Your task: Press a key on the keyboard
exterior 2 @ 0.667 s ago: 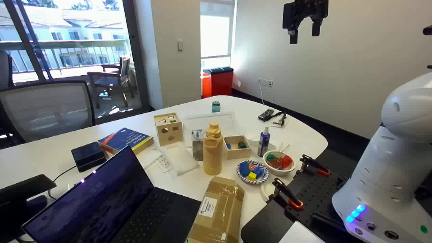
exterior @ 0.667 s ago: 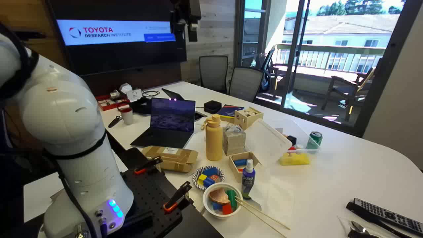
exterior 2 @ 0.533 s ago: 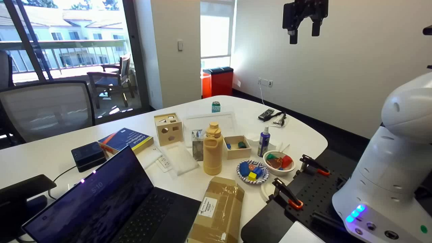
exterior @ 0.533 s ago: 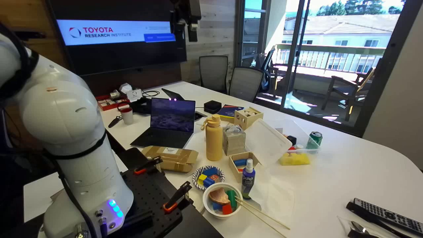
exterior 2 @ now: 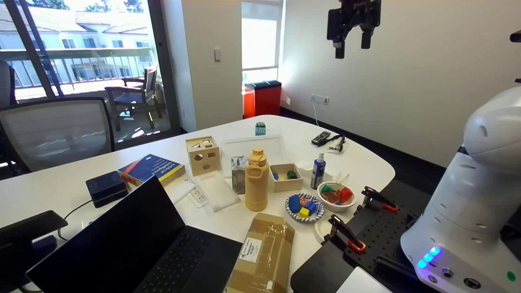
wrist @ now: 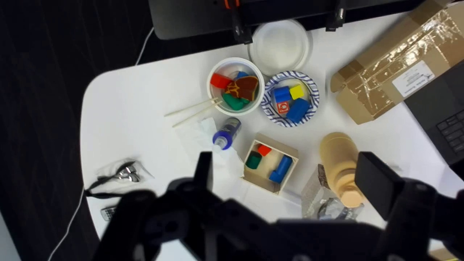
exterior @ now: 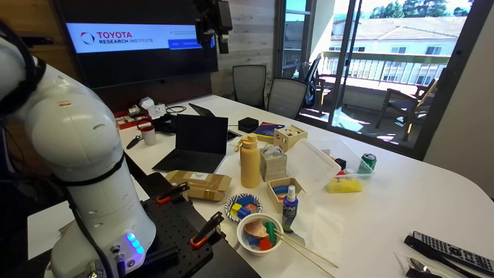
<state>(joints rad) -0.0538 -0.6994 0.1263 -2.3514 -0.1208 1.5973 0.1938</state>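
Gripper [exterior 2: 353, 49] shifted down-left, upper right of exterior view, jaws spread, nothing held; screen [exterior 2: 118, 240] blacked out. Keyboard [exterior 2: 177, 259], lower left, untouched; approach presumably just begun.

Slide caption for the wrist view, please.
Open gripper above a cluttered white table, the laptop keyboard only partly in frame at the right edge, beside a taped cardboard box.

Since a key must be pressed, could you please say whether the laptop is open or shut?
Open: in both exterior views, its screen stands raised, with the keyboard exposed.
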